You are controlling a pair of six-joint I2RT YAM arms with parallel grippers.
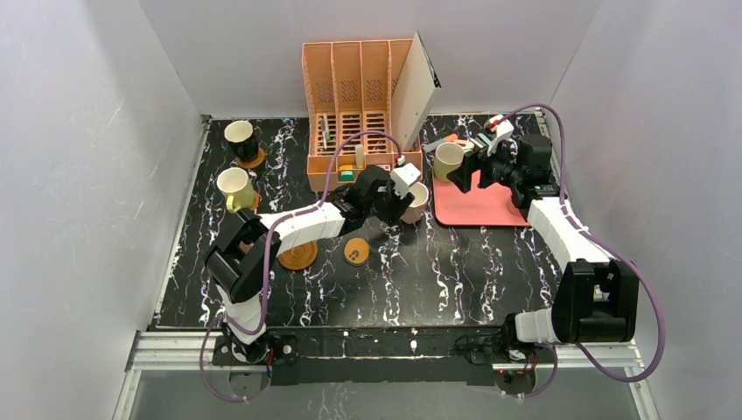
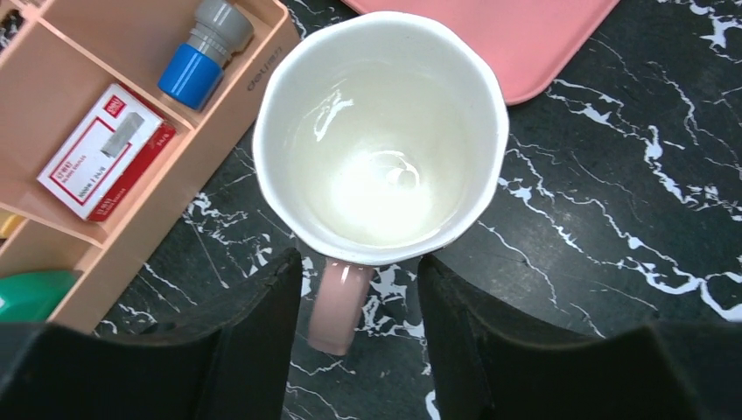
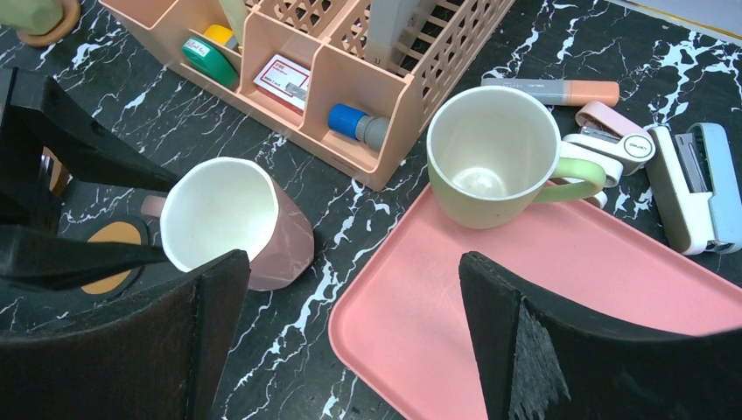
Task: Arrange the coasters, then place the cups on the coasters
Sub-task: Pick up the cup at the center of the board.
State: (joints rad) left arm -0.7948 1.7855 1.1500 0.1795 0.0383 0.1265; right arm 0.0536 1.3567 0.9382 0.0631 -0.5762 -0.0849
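Two mugs stand well to the left of the organiser: the black mug on a brown coaster, and the yellow mug in front of it, apparently on a coaster of its own. Two bare discs, the ringed coaster and the marked coaster, lie in front of the organiser on the desk, near each other and ready to receive cups. I have the left claw over the pink mug, which stands upright just off the organiser's front right corner. The mug's handle points back between the two fingers; the jaws stand at a middling gap, one finger almost against the handle and the other apart from it, so I judge nothing is gripped yet. The handle is the sensible hold, since the body looks too broad for this gap. The right claw hangs spread wide to the right of the organiser, above the pink tray, empty. On that tray the olive mug stands with its handle turned away from the organiser. I judge the step in hand to be picking up the pink mug for one of the bare discs.
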